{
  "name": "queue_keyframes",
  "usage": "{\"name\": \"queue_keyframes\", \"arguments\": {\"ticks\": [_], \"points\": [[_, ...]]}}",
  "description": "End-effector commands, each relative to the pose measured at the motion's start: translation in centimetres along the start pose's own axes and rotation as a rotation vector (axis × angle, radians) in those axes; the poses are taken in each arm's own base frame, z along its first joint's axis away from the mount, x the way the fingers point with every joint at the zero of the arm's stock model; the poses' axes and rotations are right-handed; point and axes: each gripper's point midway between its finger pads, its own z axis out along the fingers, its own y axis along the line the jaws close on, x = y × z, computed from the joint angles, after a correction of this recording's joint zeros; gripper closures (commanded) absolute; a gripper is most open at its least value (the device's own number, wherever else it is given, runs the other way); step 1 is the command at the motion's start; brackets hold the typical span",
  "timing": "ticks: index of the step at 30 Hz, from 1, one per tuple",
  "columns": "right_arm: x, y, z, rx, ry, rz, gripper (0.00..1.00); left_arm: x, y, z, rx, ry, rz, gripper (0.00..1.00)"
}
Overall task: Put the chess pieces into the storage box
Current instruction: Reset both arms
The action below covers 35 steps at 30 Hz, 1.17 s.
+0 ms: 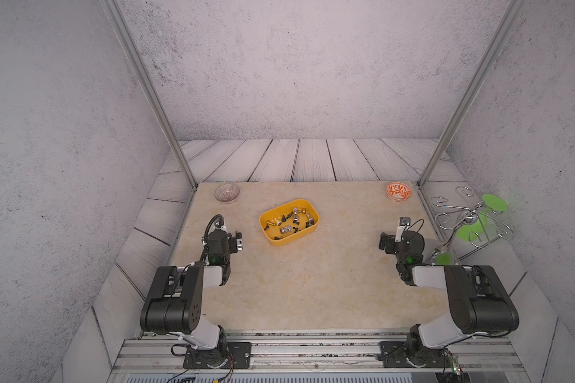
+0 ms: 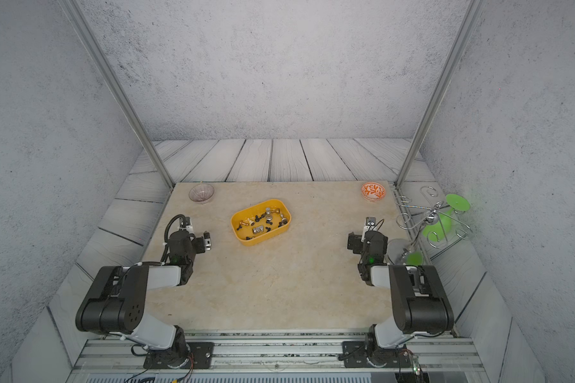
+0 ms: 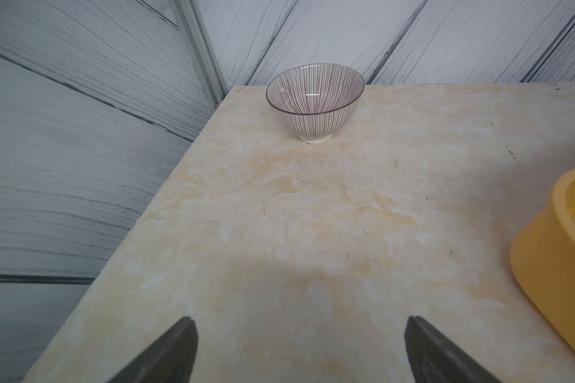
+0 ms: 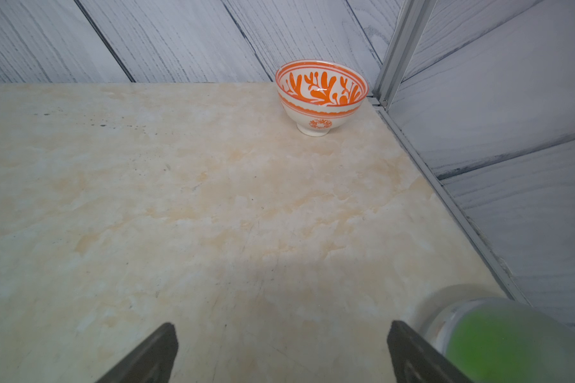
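Observation:
The yellow storage box (image 1: 292,239) (image 2: 263,240) sits on the marble tabletop toward the back, left of centre. Several chess pieces (image 1: 289,220) (image 2: 263,220), black, gold and silver, lie inside it. I see no pieces on the table outside the box. My left gripper (image 1: 238,240) (image 2: 206,241) hovers left of the box, open and empty; in the left wrist view (image 3: 299,320) bare table lies between its jaws and the box's corner (image 3: 551,258) shows at the edge. My right gripper (image 1: 384,243) (image 2: 352,242) (image 4: 281,325) is open and empty near the table's right side.
A white, dark-striped bowl (image 1: 227,193) (image 3: 314,99) stands at the back left corner. An orange-patterned bowl (image 1: 398,191) (image 4: 322,89) stands at the back right corner. A wire rack with green glasses (image 1: 472,222) lies past the right edge, one green glass (image 4: 505,341) close beside my right gripper.

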Motion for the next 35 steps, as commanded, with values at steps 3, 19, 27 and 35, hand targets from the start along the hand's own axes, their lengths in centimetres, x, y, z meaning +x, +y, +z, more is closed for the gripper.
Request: {"name": "queue_keyframes", "arguments": {"ticks": [3, 19, 27, 35], "points": [[-0.7, 0.21, 0.12, -0.006, -0.02, 0.012, 0.01, -1.11, 0.26, -0.14, -0.005, -0.032, -0.009, 0.01], [-0.73, 0.24, 0.14, -0.007, -0.021, 0.012, 0.01, -1.08, 0.26, -0.12, -0.005, -0.03, -0.008, 0.01], [-0.66, 0.34, 0.42, -0.01, -0.009, 0.009, 0.01, -1.07, 0.29, -0.12, -0.005, -0.03, -0.008, 0.01], [-0.67, 0.35, 0.17, -0.013, -0.017, 0.009, 0.01, -1.12, 0.31, -0.14, -0.005, -0.032, -0.009, 0.01]]}}
